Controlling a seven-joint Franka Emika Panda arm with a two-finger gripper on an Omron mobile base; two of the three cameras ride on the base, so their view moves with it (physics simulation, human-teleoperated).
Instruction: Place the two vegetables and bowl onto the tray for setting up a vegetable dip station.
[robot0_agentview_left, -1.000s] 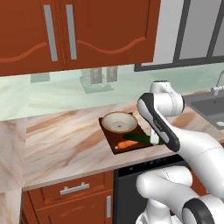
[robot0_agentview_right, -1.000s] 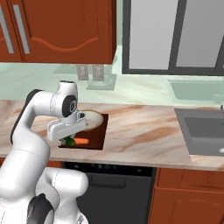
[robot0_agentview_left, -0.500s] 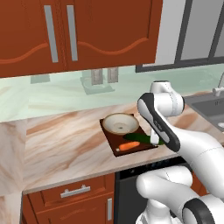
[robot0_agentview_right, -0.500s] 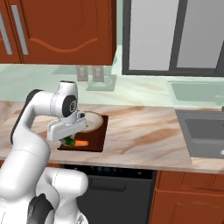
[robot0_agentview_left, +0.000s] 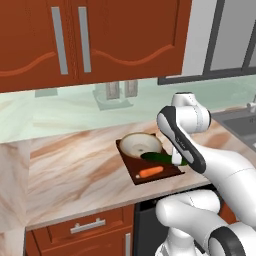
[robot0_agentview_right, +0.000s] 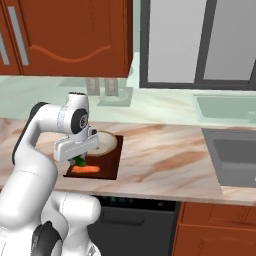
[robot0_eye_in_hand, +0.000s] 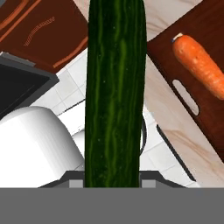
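Glossy white rounded arm (robot0_agentview_left: 186, 142), bulbous links; dark grey joint bands; white base (robot0_agentview_right: 70, 220)

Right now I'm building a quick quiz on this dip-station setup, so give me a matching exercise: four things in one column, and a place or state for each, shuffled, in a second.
Things:
1. carrot
2. cucumber
3. bowl
4. tray

Places or states:
A. dark brown board lying on the marble counter
B. gripped by the gripper, lifted above the board
C. sitting on the far half of the board
D. lying flat on the near part of the board

Pairs: 1-D, 2-B, 3-C, 4-A
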